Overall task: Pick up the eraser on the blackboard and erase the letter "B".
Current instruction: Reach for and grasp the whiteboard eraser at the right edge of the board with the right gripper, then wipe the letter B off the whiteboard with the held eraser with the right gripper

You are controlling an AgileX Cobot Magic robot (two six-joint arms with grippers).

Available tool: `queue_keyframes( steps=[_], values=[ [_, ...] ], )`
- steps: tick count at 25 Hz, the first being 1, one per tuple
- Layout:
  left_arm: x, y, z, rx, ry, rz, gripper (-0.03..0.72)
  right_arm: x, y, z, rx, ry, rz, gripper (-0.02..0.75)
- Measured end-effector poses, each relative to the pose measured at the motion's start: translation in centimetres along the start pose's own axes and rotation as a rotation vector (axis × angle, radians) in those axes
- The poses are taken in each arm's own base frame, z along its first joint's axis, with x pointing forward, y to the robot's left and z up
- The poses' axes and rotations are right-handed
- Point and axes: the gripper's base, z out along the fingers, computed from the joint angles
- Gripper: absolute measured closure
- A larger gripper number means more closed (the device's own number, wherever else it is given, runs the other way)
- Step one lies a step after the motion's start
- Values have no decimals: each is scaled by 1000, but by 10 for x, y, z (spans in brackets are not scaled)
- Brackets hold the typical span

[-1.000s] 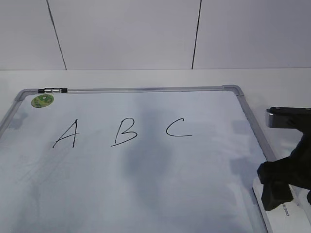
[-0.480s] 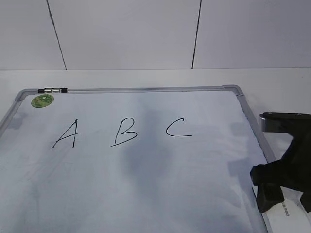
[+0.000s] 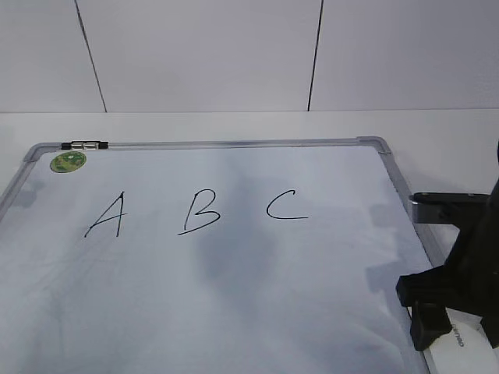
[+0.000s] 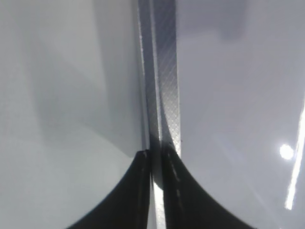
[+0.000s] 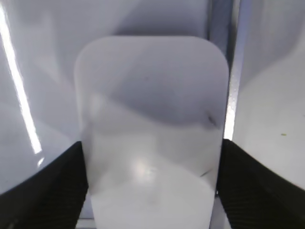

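Both right gripper (image 5: 151,191) fingers flank eraser (image 5: 152,119) edges.

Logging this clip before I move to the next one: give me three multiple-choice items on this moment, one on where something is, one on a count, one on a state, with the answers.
1. Where is the eraser?
A. beside the green sticker
B. at the lower right corner of the blackboard
C. on top of the letter "A"

2. How many black letters are on the board?
A. two
B. three
C. four

3. What is the state of the letter "B"?
A. fully intact
B. half wiped
C. gone

Answers:
1. B: the exterior view shows the eraser at the lower right, under the right gripper.
2. B: A, B and C stand in one row.
3. A: its strokes are whole and unsmeared; in the right wrist view the fingers flank the eraser with no gap seen.
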Motion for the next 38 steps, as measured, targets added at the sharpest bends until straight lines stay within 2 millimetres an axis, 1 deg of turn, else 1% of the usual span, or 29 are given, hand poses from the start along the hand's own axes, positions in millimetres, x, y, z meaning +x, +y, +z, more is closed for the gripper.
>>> queue_keyframes(
  steps=[13, 17, 24, 38],
  values=[
    [0, 0, 0, 1, 0, 0, 650, -1, 0, 2, 1, 2, 1, 150],
    [0, 0, 0, 1, 0, 0, 650, -1, 0, 2, 1, 2, 1, 188],
    [0, 0, 0, 2, -1, -1, 650, -2, 1, 2, 1, 0, -2, 219],
    [0, 0, 0, 2, -1, -1, 650, -2, 1, 2, -2, 5, 1, 223]
  ],
)
